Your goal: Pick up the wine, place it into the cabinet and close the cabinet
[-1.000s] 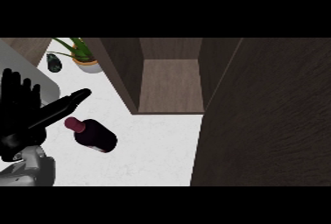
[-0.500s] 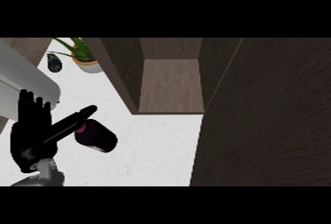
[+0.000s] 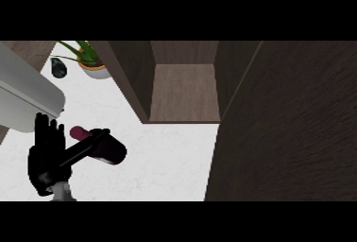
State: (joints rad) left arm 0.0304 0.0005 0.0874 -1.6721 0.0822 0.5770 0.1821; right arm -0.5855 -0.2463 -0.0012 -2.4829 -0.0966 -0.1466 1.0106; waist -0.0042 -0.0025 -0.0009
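The wine bottle (image 3: 111, 151) is dark maroon and stands upright on the white counter (image 3: 167, 165), its reddish neck pointing up-left. My left hand (image 3: 45, 158) rises from the lower left edge just left of the bottle. Its fingers are straight and point up, and the outstretched thumb (image 3: 87, 144) lies across the bottle's shoulder, hiding part of it. The hand is not curled round the bottle. The cabinet (image 3: 182, 90) stands open at top centre, its brown shelf bare. My right hand does not show.
The open cabinet door (image 3: 293, 132) fills the right side as a tall dark panel. A potted plant (image 3: 90, 66) and a small dark object (image 3: 58, 68) sit at the back left. A large grey object covers the upper left.
My left hand has moved right and down to the bottle, and its thumb now crosses it. More of the grey object shows at the upper left. The bottle has stayed put.
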